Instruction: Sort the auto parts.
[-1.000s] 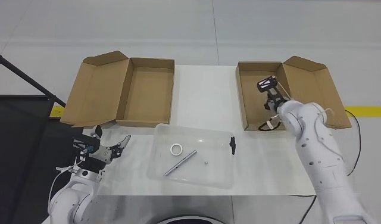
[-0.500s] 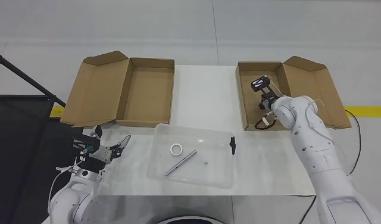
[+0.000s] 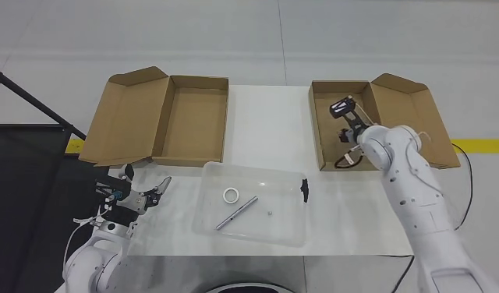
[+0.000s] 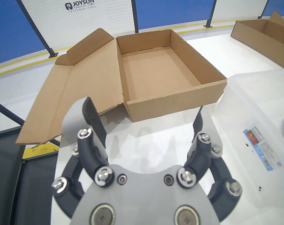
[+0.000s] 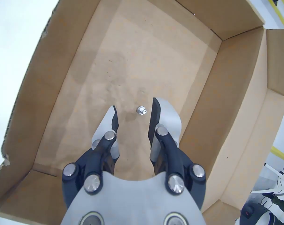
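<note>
Top view: the white bench [image 3: 269, 129] carries 2 open cardboard boxes and a clear tray [image 3: 284, 224] at lower centre. The left box [image 3: 195, 121] is at upper left and the right box [image 3: 326, 129] at upper right. Each has its flap folded outward, so the opening is free from above. In the tray wait the parts not yet sorted: a white ring [image 3: 231, 195], a metal rod [image 3: 237, 213], a tiny part [image 3: 269, 212] and a black clip [image 3: 304, 188] at the tray's right rim. The right arm [image 3: 405, 184] bends over the right box. The left gripper [image 3: 158, 190] hangs at lower left, beside the tray, probably parked out of the way.

Left wrist view: its fingers [image 4: 92, 115] are wide apart w/ nothing btw. them. It faces the left box, which is empty.

Right wrist view: the right gripper [image 5: 134, 105] hangs above the right box, fingers [image 5: 165, 115] apart, gripping nothing. A small silver bolt [image 5: 141, 110] lies on the box floor under the gap and seems to touch neither finger. I judge the bolt is delivered here; the next move would be to lift away & go to the tray.
</note>
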Robot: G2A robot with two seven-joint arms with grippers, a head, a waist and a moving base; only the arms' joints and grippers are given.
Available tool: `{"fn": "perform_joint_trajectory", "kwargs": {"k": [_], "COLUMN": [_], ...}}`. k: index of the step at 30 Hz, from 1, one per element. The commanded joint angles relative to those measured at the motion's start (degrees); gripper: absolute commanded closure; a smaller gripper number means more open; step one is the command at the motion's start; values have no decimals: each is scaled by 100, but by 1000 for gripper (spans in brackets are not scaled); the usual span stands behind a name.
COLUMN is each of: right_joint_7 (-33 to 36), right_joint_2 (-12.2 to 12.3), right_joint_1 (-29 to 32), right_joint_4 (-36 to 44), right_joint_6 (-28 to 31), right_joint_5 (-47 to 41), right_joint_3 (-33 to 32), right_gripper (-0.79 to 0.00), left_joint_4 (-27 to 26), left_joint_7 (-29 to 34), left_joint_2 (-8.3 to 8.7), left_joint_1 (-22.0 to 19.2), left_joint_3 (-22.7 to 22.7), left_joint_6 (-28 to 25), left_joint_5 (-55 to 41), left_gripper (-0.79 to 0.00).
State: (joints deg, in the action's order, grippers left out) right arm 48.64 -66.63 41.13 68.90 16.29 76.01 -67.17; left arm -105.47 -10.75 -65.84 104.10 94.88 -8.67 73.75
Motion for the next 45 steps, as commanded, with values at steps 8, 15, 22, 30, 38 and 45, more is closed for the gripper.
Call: {"fn": "perform_joint_trajectory", "kwargs": {"k": [8, 15, 22, 30, 38, 45], "right_joint_7": [140, 552, 1036, 1288, 1535, 1726], "right_joint_2": [219, 333, 362, 502, 629, 689], "right_joint_1": [1035, 1903, 2176, 1974, 1495, 1119], "right_joint_4": [2402, 4264, 4793, 4525, 3961, 3548], "right_joint_6": [1138, 2141, 2691, 2648, 2401, 2210], "right_joint_5": [-894, -1679, -2020, -1858, -1976, -2123], "right_joint_3": [-791, -817, -75, 1054, 1941, 2379], "right_gripper": [-548, -585, -428, -351, -323, -299], "left_joint_4": [0, 0, 0, 0, 0, 0], "left_joint_7": [0, 0, 0, 0, 0, 0], "left_joint_2": [0, 0, 0, 0, 0, 0], "left_joint_1": [0, 0, 0, 0, 0, 0], "left_joint_3": [0, 0, 0, 0, 0, 0], "left_joint_6": [0, 0, 0, 0, 0, 0], "left_joint_5": [0, 0, 0, 0, 0, 0], "left_gripper": [-785, -785, -785, -785, -785, -785]}}
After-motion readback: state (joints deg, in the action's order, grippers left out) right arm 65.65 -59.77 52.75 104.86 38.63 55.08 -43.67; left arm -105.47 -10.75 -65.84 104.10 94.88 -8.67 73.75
